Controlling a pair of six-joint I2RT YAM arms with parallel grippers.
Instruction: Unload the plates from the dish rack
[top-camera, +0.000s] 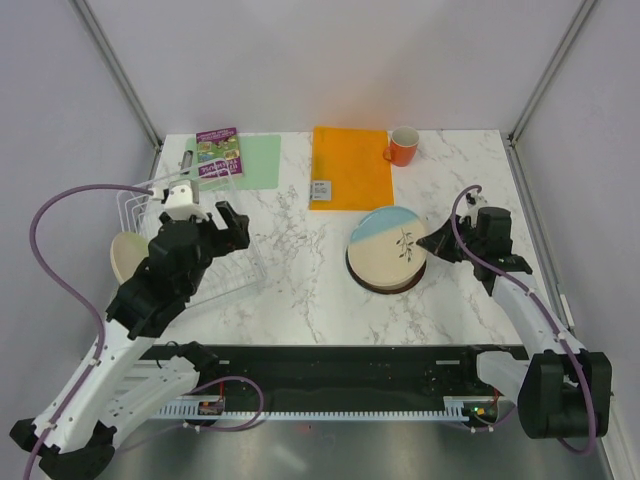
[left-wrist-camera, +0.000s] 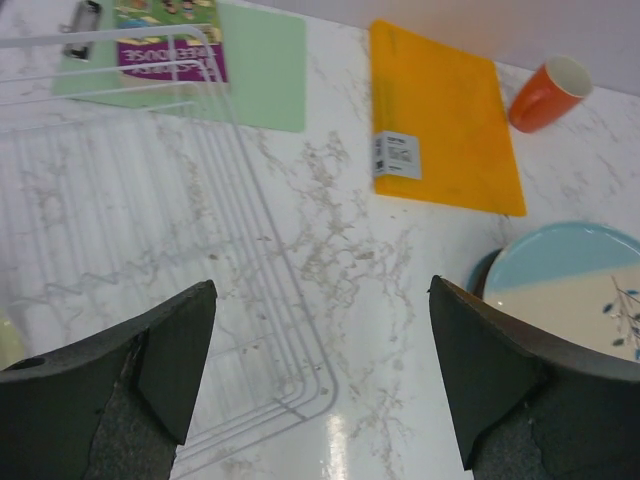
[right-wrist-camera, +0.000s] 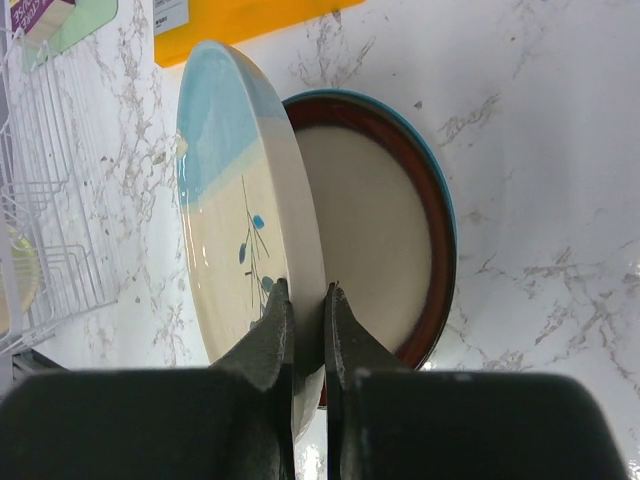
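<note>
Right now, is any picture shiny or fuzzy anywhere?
Left wrist view: a white shine on the marble table beside the dish rack, and the open left gripper looks soft and dark up close. Right wrist view: the right gripper is a fuzzy dark mass, while the blue and beige plate it pinches is sharp. Top view: even light, faint shadows.

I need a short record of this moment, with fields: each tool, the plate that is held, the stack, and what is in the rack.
left tool: open, empty, above the dish rack
right tool: shut on the rim of the blue and beige plate
held plate: tilted over the red-brown rimmed plate
in rack: one pale plate at its left end
</note>
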